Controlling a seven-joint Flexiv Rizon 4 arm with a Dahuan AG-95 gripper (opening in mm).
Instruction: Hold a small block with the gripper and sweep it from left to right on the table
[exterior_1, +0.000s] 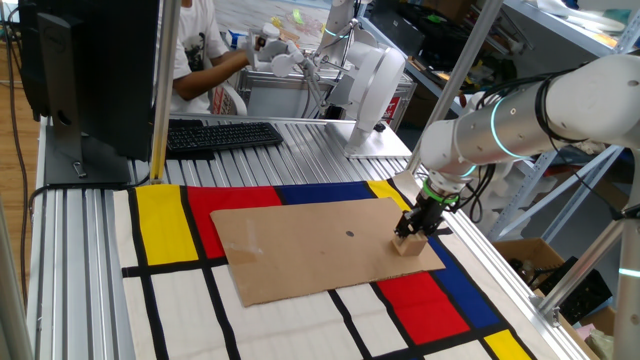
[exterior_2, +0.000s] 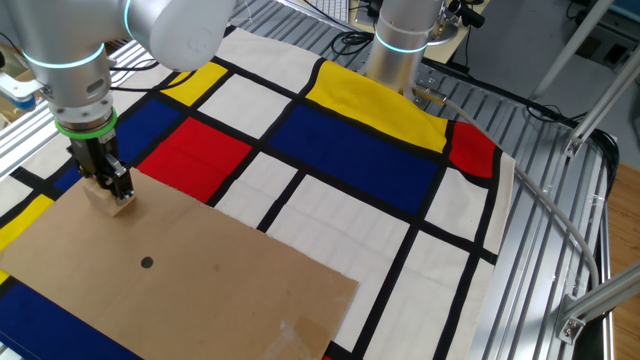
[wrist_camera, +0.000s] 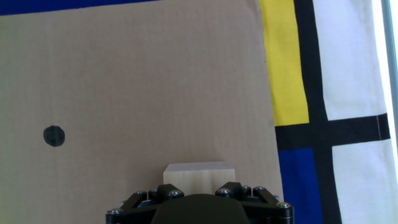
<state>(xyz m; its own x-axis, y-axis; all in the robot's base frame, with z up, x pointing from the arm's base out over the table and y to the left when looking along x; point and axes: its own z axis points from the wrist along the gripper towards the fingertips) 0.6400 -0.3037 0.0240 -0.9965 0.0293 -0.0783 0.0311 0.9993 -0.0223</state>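
Observation:
The small block (exterior_1: 407, 244) is a plain tan wooden cube resting on a brown cardboard sheet (exterior_1: 310, 245), near that sheet's right end. My gripper (exterior_1: 416, 228) stands upright over it, its black fingers shut on the block's sides. From the other fixed view the block (exterior_2: 121, 203) pokes out below the gripper (exterior_2: 109, 187) at the cardboard's far left edge. The hand view shows the block (wrist_camera: 199, 174) between the finger bases, close to the cardboard's right edge. The table (exterior_1: 300, 138) is ribbed aluminium under a red, yellow, blue and white mat (exterior_1: 165, 225).
A black dot (exterior_1: 350, 236) marks the cardboard's middle. A keyboard (exterior_1: 222, 134) and a dark monitor (exterior_1: 95, 70) stand at the back left. A second robot's base (exterior_2: 398, 50) sits beyond the mat. A person (exterior_1: 200, 50) works behind the table.

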